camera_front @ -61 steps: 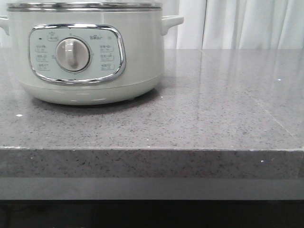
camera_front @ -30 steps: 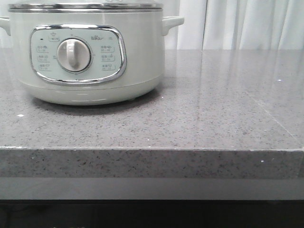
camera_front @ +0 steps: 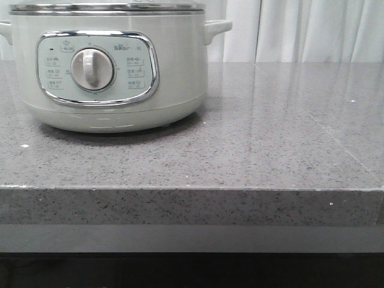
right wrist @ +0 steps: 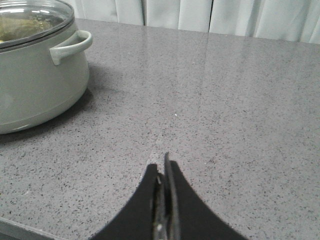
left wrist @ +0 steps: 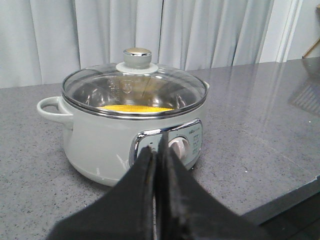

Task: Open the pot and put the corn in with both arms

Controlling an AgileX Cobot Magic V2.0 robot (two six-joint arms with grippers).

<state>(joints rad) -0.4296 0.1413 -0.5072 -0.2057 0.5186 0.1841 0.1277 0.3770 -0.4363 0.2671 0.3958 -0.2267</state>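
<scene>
The grey speckled surface point(camera_front: 270, 138) carries only the pot point(camera_front: 180, 72), which sits toward 10 o'clock in the front view, well back from the near edge. Neither arm shows in that view.

The glass lid point(left wrist: 165, 90) lies level on the pot's steel rim with no gap that I can see. Its knob point(left wrist: 137, 54) is upright at the centre. Through the glass a bright yellow strip shows low in the bowl, toward 6 o'clock of the lid circle. I take that for the corn point(left wrist: 132, 107), already inside, though kernels are too blurred to confirm.

The left gripper point(left wrist: 156, 150) has its fingers pressed together on nothing and points at the control panel. Whether the tips touch the panel cannot be told, though they look short of it. The right gripper point(right wrist: 162, 167) is likewise pinched closed and empty, over bare surface well off toward 3 o'clock from the pot's side handle point(right wrist: 70, 46).

Judging by this, the work looks finished bar the retreat. To do that well, the left arm should back straight along its own line, away from the dial point(camera_front: 92, 69), without lifting into the lid rim. The right arm should keep wide of the handle so the pot is not nudged.
</scene>
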